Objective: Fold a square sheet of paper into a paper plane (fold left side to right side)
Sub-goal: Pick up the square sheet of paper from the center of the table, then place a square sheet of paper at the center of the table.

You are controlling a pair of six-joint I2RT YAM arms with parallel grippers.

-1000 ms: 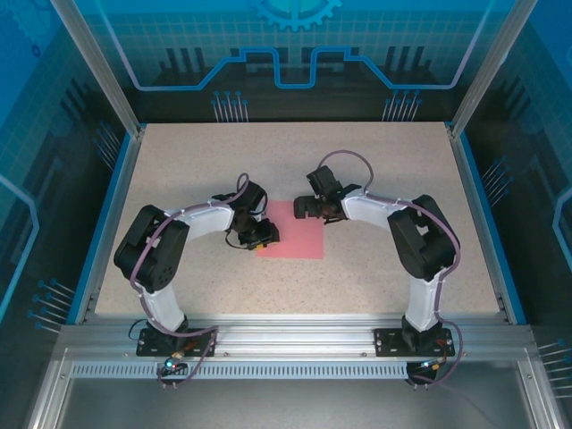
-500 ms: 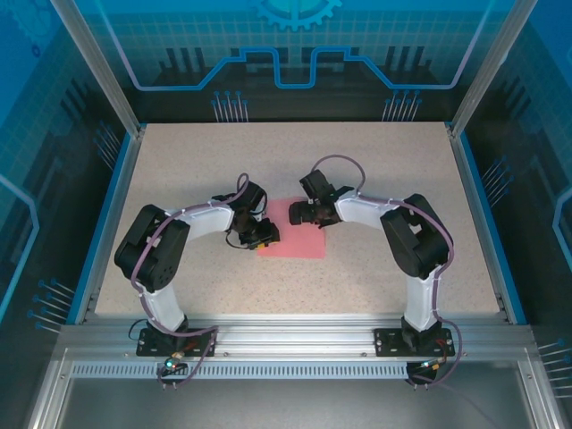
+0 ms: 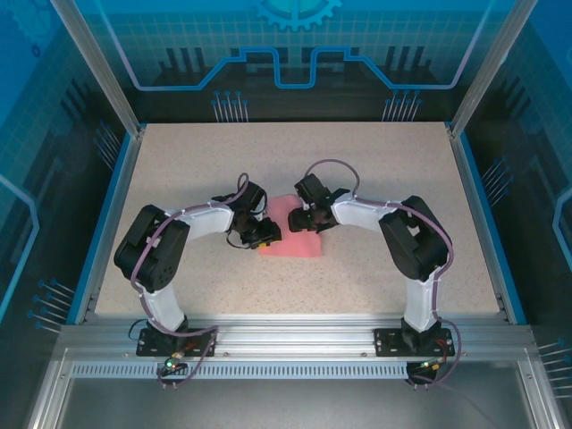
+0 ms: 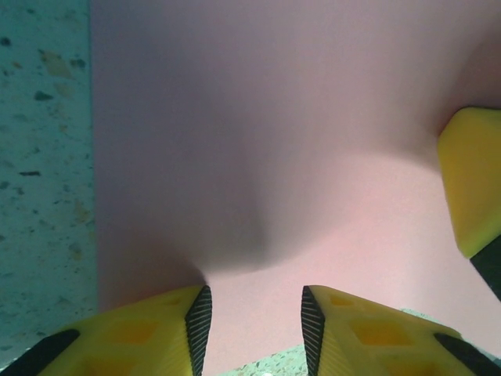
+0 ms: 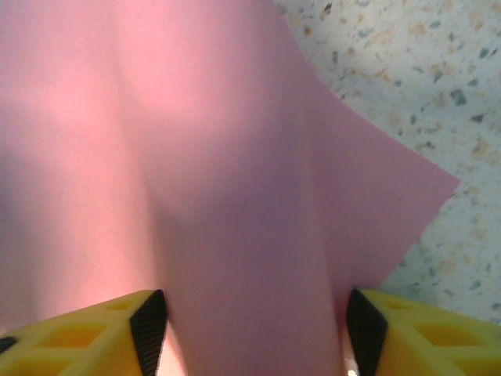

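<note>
Sheet: square sheet of paper (image 3: pixel 295 243) at table (image 3: pixel 375 179) centre, buckled, uncreased.
Left gripper (image 4: pixel 254 329): narrow gap, at sheet's 9 o'clock edge.
Right gripper (image 5: pixel 258 321): wide, straddling a ridge near 3 o'clock.
Remaining: seemingly every fold.

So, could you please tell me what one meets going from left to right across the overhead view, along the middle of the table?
left arm → left claw → pink paper → right claw → right arm
</note>
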